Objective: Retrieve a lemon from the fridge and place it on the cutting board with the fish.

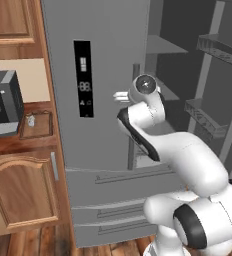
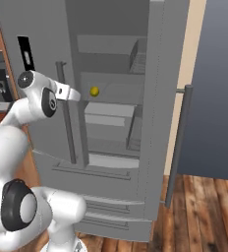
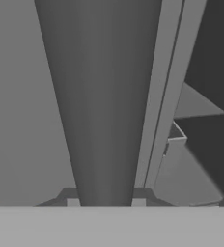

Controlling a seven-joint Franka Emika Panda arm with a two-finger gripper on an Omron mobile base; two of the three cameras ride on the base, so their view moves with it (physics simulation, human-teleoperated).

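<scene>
Hand view puts you right up against a grey bar handle (image 3: 106, 106), which runs up the middle of the picture between the two finger tips at the bottom; your tool is pressed shut on that handle. Beside the bar, to the right, you can see the edge of the door and a dark slice of fridge interior with shelf corners.

From the right base view, your tool (image 2: 72, 93) sits at the upright handle (image 2: 66, 113) of the left door of the fridge (image 2: 42, 29), about level with the middle shelf. The right door (image 2: 216, 88) stands swung wide open. The lemon (image 2: 94, 91) lies further in, on a grey shelf inside the open compartment, just beyond and to the right of your tool, at about the same height, and apart from it. A pale drawer box sits under that shelf.

From the left base view, your tool (image 1: 122, 96) is beside the black display panel (image 1: 83, 79). Off to the left, the cutting board (image 1: 36, 125) rests on the wooden tabletop (image 1: 18, 142) with the pale fish (image 1: 30, 120) on it, next to the coffee machine (image 1: 3, 102), well apart from the lemon's shelf.
</scene>
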